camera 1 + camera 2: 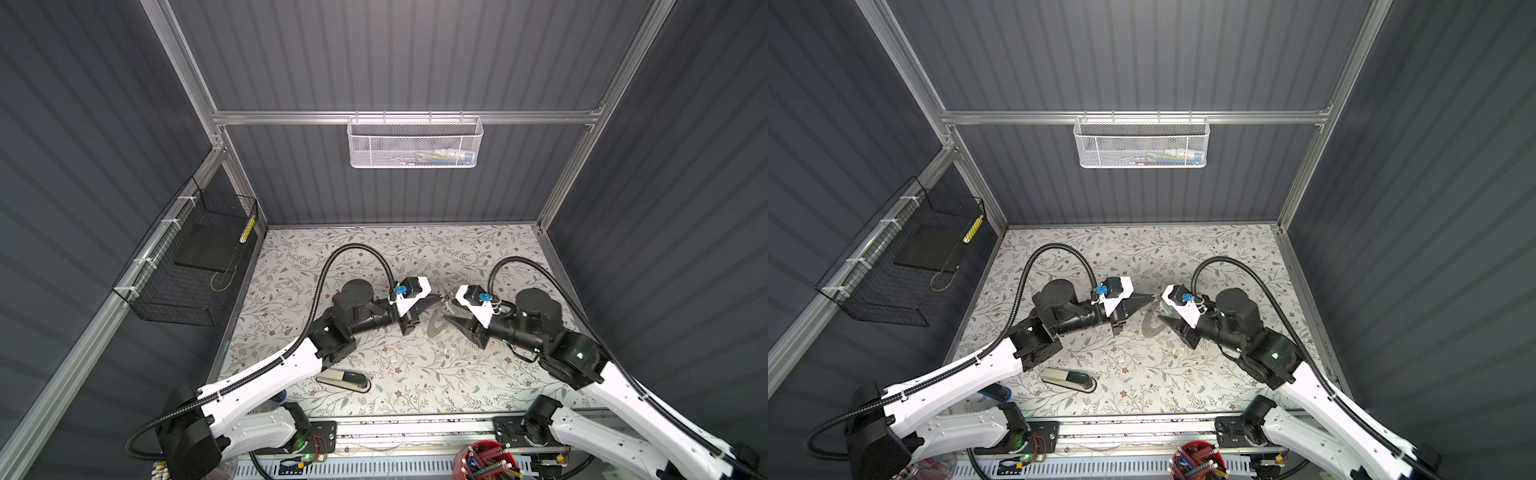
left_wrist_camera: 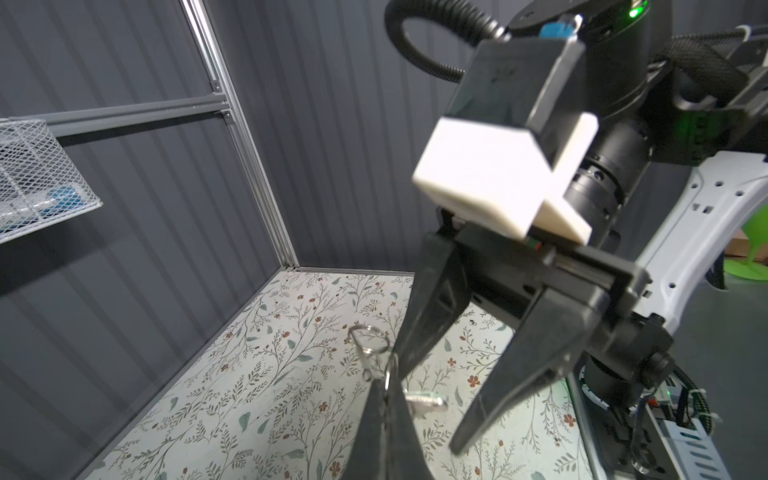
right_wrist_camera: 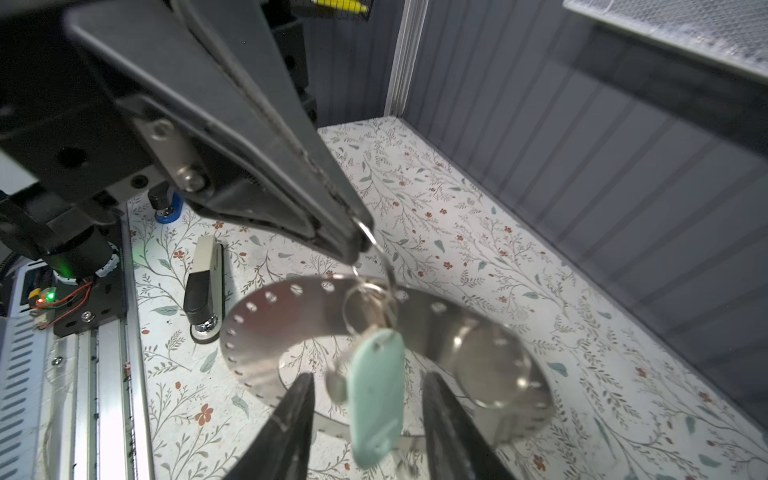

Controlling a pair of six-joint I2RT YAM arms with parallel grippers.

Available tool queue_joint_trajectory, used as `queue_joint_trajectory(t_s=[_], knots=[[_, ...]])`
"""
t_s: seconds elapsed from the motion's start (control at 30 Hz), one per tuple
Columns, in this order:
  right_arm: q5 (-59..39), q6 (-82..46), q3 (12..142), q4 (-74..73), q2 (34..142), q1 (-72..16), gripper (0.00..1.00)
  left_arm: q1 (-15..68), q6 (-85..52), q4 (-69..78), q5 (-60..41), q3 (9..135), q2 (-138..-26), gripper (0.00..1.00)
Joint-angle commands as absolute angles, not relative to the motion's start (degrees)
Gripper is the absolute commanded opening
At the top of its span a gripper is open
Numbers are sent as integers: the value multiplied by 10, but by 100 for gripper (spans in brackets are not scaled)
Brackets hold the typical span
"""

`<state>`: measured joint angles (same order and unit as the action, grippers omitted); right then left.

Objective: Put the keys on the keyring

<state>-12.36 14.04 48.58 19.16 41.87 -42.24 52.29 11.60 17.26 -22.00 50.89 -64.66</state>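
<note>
Our left claw (image 3: 356,243) pinches the wire loop (image 3: 384,257) of the mint key (image 3: 376,395), which hangs over the keyring (image 3: 266,328); our right claw (image 3: 368,376) stands spread around its tag. That thin loop could slip and drop the key; whether it's threaded, we can't tell. The white basket (image 1: 361,145) holds blurry oddments, the black basket (image 1: 166,307) a dark slab (image 1: 203,249).

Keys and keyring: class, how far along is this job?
Done: nothing certain. In hand: the shut left claw pinches a wire loop carrying the mint-tag key at the keyring; the right claw is open around the tag. Left: threading is unconfirmed, and no second key is in view.
</note>
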Motion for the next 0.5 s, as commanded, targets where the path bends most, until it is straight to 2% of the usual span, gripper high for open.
queue_joint_trajectory(t_s=[0.0, 0.13, 0.47], knots=[[-140, 134, 474, 217, 383, -419, 52, 517, 139, 152, -278, 519, -632, 0], [-153, 129, 471, 206, 366, -406, 51, 515, 140, 148, -311, 524, -640, 0], [-239, 114, 493, 163, 415, -395, 29, 514, 142, 136, -347, 534, -649, 0]])
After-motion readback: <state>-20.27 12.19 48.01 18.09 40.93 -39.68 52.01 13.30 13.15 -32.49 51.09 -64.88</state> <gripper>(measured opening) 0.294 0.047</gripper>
